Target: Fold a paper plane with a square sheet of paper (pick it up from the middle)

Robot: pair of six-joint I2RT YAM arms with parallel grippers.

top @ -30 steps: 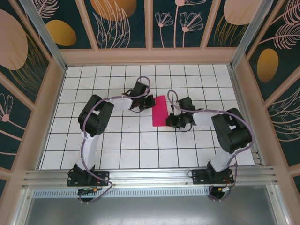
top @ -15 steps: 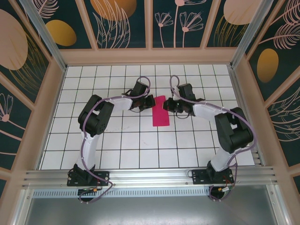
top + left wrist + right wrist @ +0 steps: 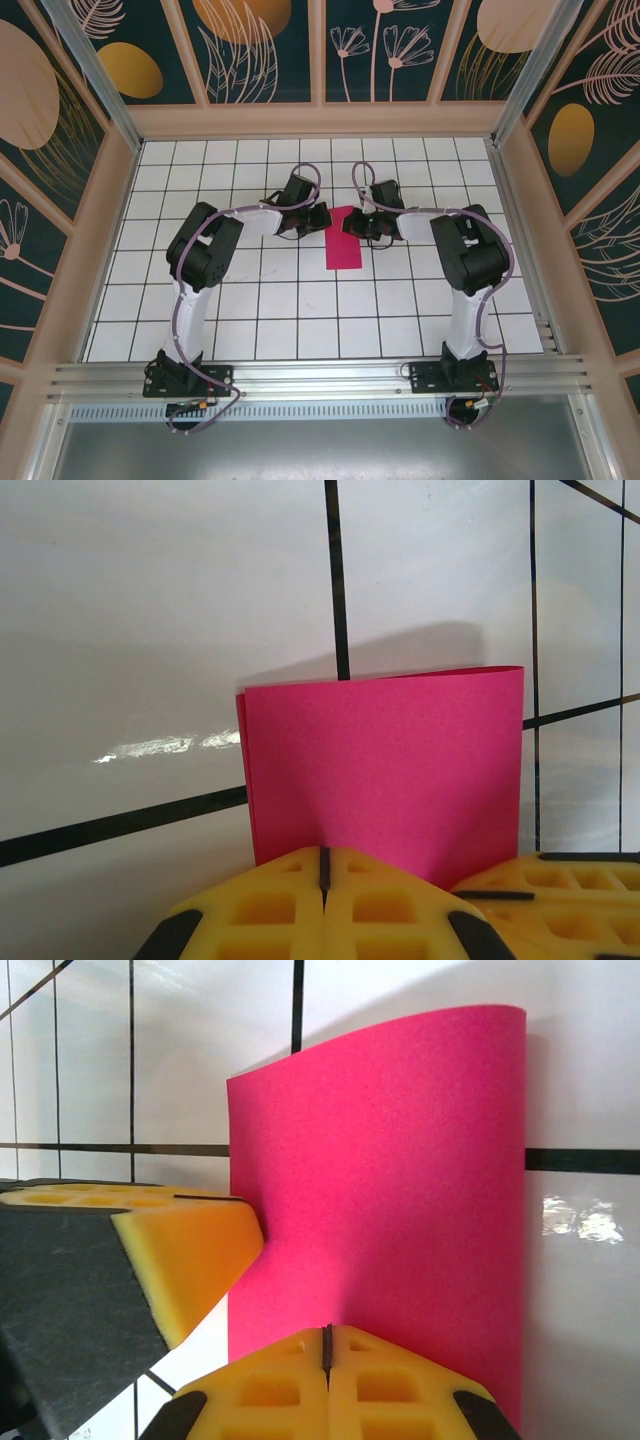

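My left gripper [image 3: 323, 878] is closed tight, its tips resting on the near edge of the square sheet of paper [image 3: 385, 765], which lies folded double just ahead of them; my right gripper [image 3: 326, 1352], closed too, pins the middle of the sheet's width, probably to flatten the crease

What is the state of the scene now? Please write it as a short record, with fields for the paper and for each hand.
paper: pink sheet, folded in half into a narrow rectangle, lying flat on the tiled table
left hand: shut, tips at the sheet's left long edge, far end
right hand: shut, tips over the middle of the sheet's width, far end, facing the left hand
progress: one fold only; no triangular flaps yet
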